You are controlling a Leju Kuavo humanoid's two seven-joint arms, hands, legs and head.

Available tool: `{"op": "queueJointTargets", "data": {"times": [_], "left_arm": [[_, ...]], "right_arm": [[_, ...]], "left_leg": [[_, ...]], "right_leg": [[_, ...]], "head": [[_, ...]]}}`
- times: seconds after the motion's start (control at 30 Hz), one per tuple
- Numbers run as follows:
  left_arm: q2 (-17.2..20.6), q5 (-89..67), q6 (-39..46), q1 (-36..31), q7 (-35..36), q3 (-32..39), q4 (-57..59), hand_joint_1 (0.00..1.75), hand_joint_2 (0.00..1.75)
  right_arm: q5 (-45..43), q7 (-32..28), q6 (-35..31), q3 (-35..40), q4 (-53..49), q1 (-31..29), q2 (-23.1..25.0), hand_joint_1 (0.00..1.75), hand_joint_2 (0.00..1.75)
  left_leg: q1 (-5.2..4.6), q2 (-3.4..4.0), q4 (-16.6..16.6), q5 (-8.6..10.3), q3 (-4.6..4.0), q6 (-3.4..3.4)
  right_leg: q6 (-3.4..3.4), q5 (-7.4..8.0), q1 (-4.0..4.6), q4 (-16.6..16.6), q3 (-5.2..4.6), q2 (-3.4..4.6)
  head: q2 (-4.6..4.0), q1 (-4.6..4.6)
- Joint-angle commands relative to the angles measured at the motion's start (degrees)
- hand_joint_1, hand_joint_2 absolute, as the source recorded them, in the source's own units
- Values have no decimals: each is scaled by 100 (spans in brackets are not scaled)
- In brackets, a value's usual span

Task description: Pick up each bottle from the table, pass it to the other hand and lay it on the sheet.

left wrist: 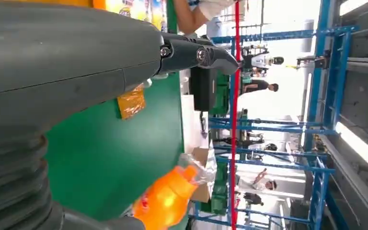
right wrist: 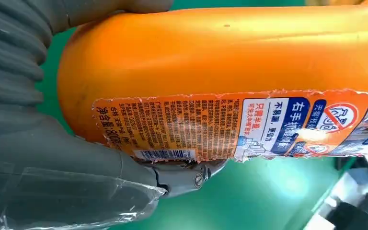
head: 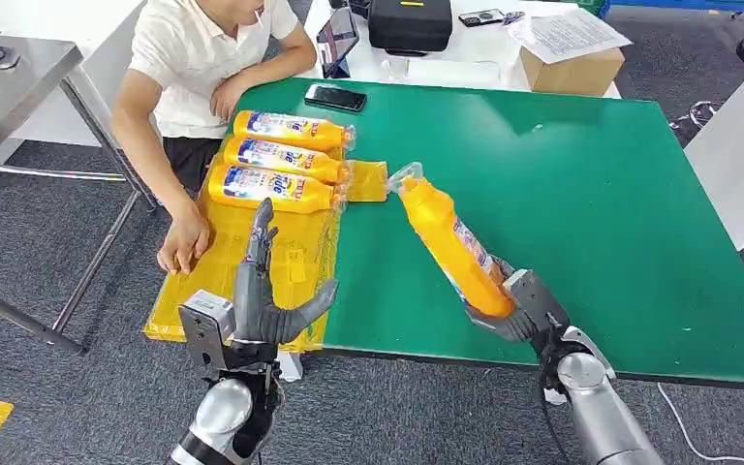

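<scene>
My right hand grips the base of an orange bottle, held tilted above the green table with its plastic-wrapped cap pointing up and left. The right wrist view shows that bottle and its label close up, with my fingers wrapped under it. My left hand is open, fingers spread, over the near end of the yellow sheet. Three orange bottles lie side by side at the sheet's far end. In the left wrist view the held bottle appears past my left hand.
A person sits at the table's far left corner, one hand resting on the yellow sheet's edge beside my left hand. A black phone lies on the table's far edge. Beyond stand a cardboard box and a black case.
</scene>
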Motion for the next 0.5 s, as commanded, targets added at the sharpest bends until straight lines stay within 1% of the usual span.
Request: {"op": "queueJointTargets", "data": {"times": [0.03, 0.07, 0.1, 0.13, 0.17, 0.2, 0.23, 0.27, 0.3, 0.33, 0.37, 0.43, 0.5], "left_arm": [[239, 2036, -2067, 397, 1035, 142, 1204, 0, 175], [264, 1983, -2258, 281, 972, 9, 1529, 0, 175], [218, 2084, -2444, 197, 977, -5, 1723, 0, 175], [188, 2135, -2575, 101, 996, -47, 1847, 0, 175], [133, 2173, -2666, -10, 968, -60, 1902, 0, 175], [104, 2241, -2761, -74, 1005, -70, 1932, 0, 175], [93, 2383, -2914, -111, 1096, -78, 1931, 0, 175], [101, 2477, -3029, -161, 1149, -83, 1916, 0, 175], [117, 2527, -3135, -212, 1181, -102, 1913, 0, 175], [124, 2587, -3255, -304, 1213, -126, 1944, 0, 175], [118, 2637, -3289, -377, 1190, -99, 1991, 0, 175], [117, 2857, -3465, -466, 1269, 21, 2003, 0, 175], [129, 2875, -3475, -490, 1285, 35, 1997, 0, 175]], "right_arm": [[-411, -289, 377, 341, -1396, 409, 475, 175, 175], [-465, -334, 474, 573, -1462, 416, 576, 175, 175], [-503, -355, 516, 761, -1461, 403, 661, 175, 175], [-557, -355, 591, 924, -1412, 365, 742, 175, 175], [-580, -349, 619, 1088, -1352, 324, 827, 175, 175], [-579, -357, 627, 1229, -1265, 267, 859, 175, 175], [-600, -387, 619, 1368, -1190, 211, 849, 175, 175], [-617, -430, 651, 1514, -1084, 137, 849, 175, 175], [-590, -573, 740, 1663, -1040, 82, 822, 175, 175], [-572, -924, 956, 1829, -973, 23, 789, 175, 175], [-655, -984, 1112, 1839, -887, 23, 822, 175, 175], [-546, -1087, 1230, 1980, -794, 12, 792, 175, 175], [-537, -1115, 1232, 1987, -770, 18, 791, 175, 175]], "left_leg": [[-2, 23, -16, -9, 34, -10], [-1, 34, -19, -18, 53, -17], [-1, 29, -17, -11, 37, -12], [1, 34, -21, -15, 50, -17], [3, 26, -16, -17, 51, -19], [7, 32, -11, -15, 39, -19], [3, 22, -10, -8, 25, -15], [7, 24, -6, -11, 30, -19], [10, 26, -5, -14, 37, -23], [7, 21, -6, -7, 21, -16], [9, 27, -2, -12, 28, -19], [7, 12, -4, -3, 12, -12], [7, 11, -7, -3, 20, -11]], "right_leg": [[-10, -4, -2, -9, 23, 25], [-17, -9, -1, -11, 38, 37], [-13, -4, -1, -9, 24, 32], [-18, -7, 1, -11, 35, 36], [-20, -11, 3, -9, 39, 29], [-19, -6, 7, -7, 23, 34], [-13, -4, 3, -3, 12, 23], [-19, -6, 7, -1, 17, 25], [-23, -9, 9, 1, 22, 28], [-16, -4, 7, 0, 6, 21], [-19, -6, 8, 4, 11, 28], [-11, -2, 6, 4, 2, 14], [-12, -4, 5, 1, 12, 14]], "head": [[0, 0], [0, 0], [0, -2], [0, 0], [0, -2], [0, 0], [0, -2], [0, 0], [0, -4], [0, -2], [0, -2], [0, -2], [0, 0]]}}
